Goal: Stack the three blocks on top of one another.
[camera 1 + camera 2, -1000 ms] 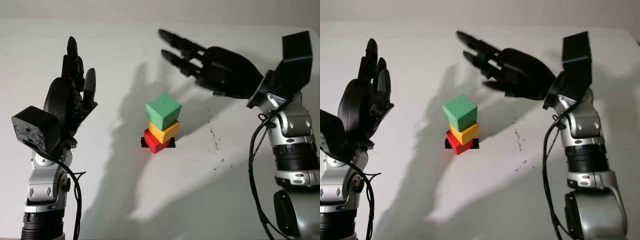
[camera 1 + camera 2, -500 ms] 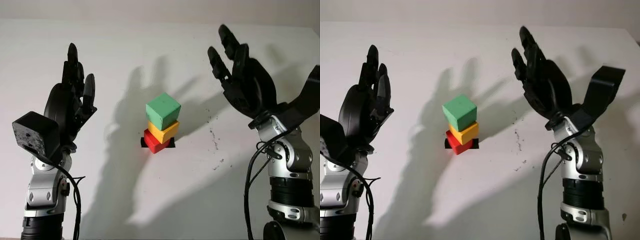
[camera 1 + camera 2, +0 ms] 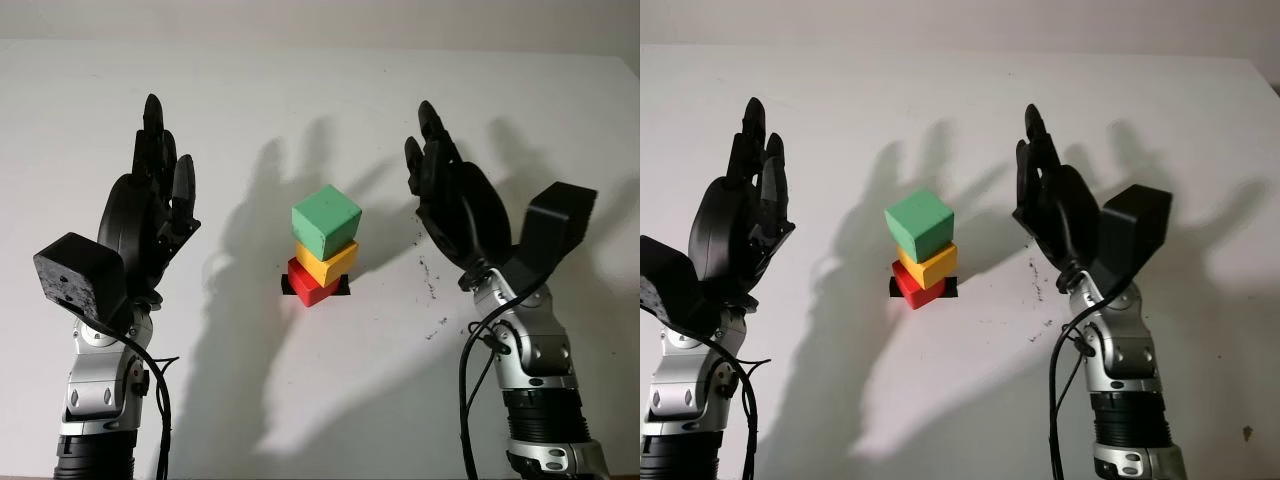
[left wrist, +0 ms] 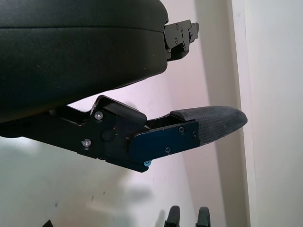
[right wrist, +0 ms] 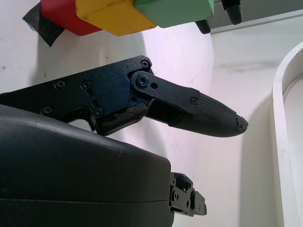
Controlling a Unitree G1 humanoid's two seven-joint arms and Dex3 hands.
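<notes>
Three blocks stand stacked at the table's middle: a green block (image 3: 327, 221) on top, a yellow block (image 3: 328, 264) under it, and a red block (image 3: 311, 284) at the bottom on a black tape mark (image 3: 343, 287). The stack leans slightly, each block turned a little. My left hand (image 3: 150, 205) is raised open to the left of the stack, holding nothing. My right hand (image 3: 450, 200) is raised open to the right of the stack, palm toward it, holding nothing. The right wrist view shows the green block (image 5: 174, 9), yellow block (image 5: 113, 16) and red block (image 5: 64, 16) beyond a finger (image 5: 203, 113).
The white table (image 3: 330, 400) stretches around the stack, with small dark specks (image 3: 432, 275) to its right. A pale wall edge (image 3: 320, 20) runs along the back. A white curved rim (image 5: 284, 118) appears in the right wrist view.
My right hand has swung from reaching over behind the stack to upright at its right, then lowered and come nearer. My left hand lowered slightly. The stack has not moved.
</notes>
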